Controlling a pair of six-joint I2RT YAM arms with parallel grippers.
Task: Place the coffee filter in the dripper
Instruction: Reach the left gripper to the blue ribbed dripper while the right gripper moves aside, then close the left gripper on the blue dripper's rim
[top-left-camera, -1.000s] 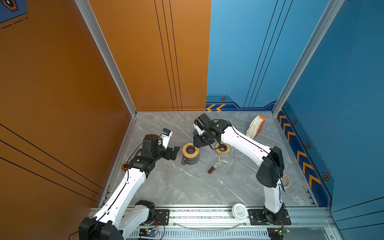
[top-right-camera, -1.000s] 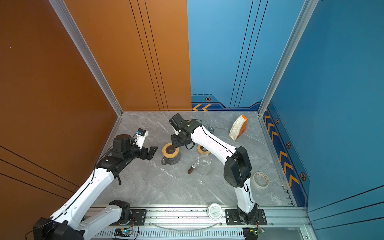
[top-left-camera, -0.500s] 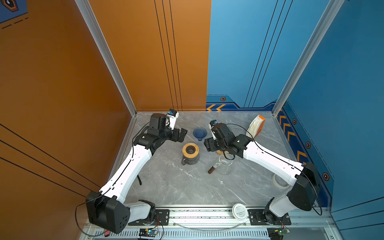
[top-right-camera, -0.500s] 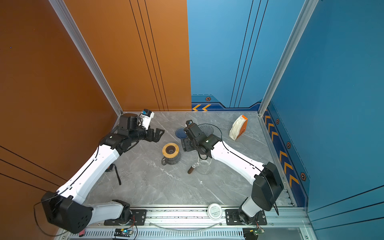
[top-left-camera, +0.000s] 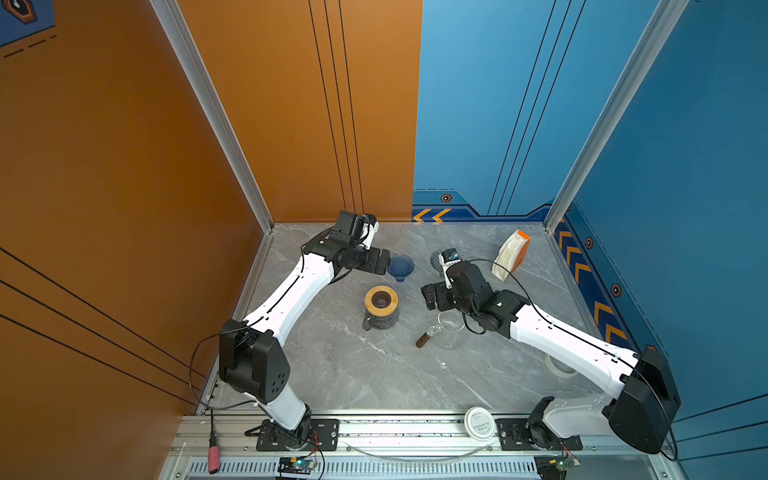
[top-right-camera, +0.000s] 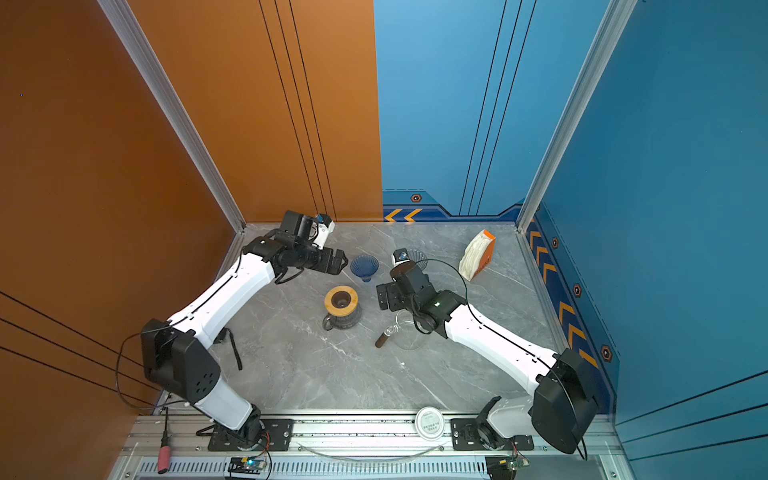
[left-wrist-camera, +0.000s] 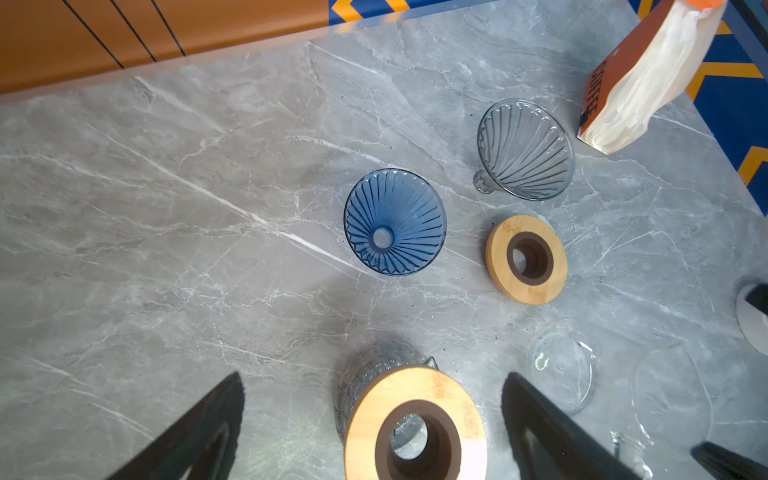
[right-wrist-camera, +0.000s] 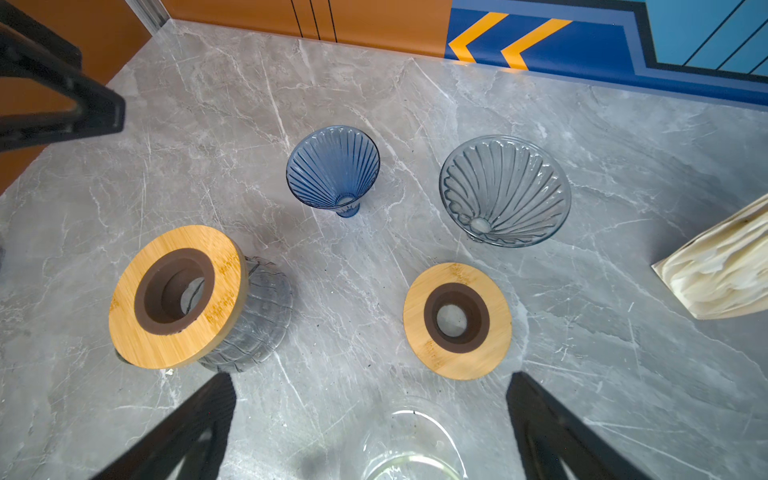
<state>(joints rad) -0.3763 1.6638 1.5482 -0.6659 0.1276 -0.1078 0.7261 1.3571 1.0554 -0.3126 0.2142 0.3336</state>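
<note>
Coffee filters (top-left-camera: 508, 257) sit packed in an orange sleeve (top-left-camera: 522, 248) near the back right corner of the desk (top-left-camera: 374, 374), well apart from the blue dripper (top-left-camera: 400, 266). We judge them light, limp and easily creased, so we'd pinch one exposed white edge. Our left gripper (top-left-camera: 380, 262) and right gripper (top-left-camera: 432, 296) both gape, empty. Single sheets blur together, and the right arm (top-left-camera: 561, 345) half hides the clear dripper (right-wrist-camera: 505, 191) in both top views.

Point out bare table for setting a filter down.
Widest bare patch: between carafe, jug and front rail. Also bare: between blue dripper and back wall. Crowded: clear dripper, ring, carafe cluster.
</note>
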